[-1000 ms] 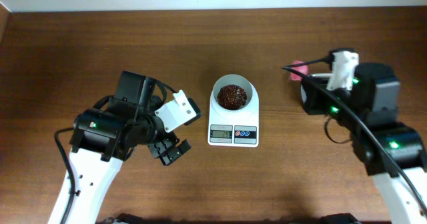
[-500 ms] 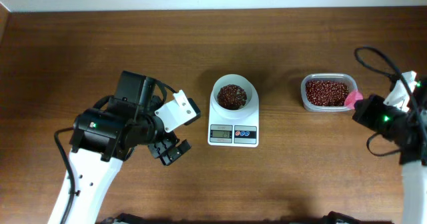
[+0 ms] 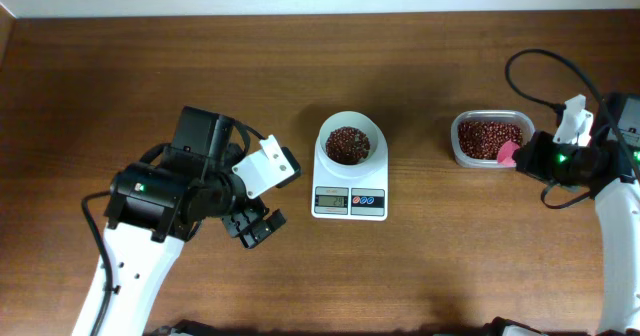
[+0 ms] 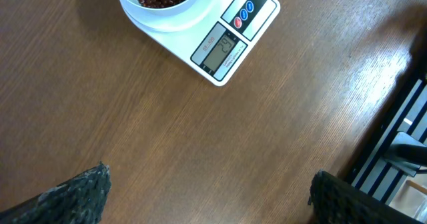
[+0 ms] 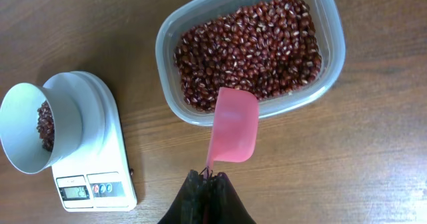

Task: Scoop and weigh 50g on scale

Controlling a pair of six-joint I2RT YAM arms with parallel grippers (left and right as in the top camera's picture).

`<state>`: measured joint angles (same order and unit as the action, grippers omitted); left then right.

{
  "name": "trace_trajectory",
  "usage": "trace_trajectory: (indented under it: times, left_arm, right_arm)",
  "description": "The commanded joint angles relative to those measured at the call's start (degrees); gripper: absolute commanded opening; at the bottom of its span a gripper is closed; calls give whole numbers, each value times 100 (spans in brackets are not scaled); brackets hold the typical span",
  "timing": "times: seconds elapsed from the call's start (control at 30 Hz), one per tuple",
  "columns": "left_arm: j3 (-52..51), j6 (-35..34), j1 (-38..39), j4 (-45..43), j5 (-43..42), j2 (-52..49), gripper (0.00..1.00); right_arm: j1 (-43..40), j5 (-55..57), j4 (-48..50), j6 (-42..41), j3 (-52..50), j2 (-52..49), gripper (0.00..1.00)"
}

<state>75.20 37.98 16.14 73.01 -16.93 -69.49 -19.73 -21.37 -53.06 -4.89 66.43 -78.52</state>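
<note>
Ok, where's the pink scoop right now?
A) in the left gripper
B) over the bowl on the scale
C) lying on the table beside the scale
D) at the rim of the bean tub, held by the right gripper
D: the right gripper is shut on the handle of the scoop, whose pink head overlaps the near rim of the tub of beans, well apart from the scale.

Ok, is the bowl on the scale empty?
No, the bowl on the scale holds a heap of dark red-brown beans.
</note>
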Motion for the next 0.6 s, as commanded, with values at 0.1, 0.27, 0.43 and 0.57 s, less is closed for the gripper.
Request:
trace_trajectory:
  times: [0.1, 0.27, 0.43, 0.57]
  left_arm:
    - [-17, 90, -33, -7, -22, 9, 99]
    - [-17, 90, -33, -7, -22, 9, 99]
    - [-17, 90, -33, -7, -20, 9, 99]
    - [-17, 90, -33, -7, -22, 9, 99]
  right_arm:
    - [-17, -87, 901, 817, 59, -704, 4]
    - [-17, -92, 1574, 815, 59, -1453, 4]
    - [-17, -96, 1596, 745, 59, -1567, 4]
    - [-7, -101, 1606, 590, -7, -1596, 4]
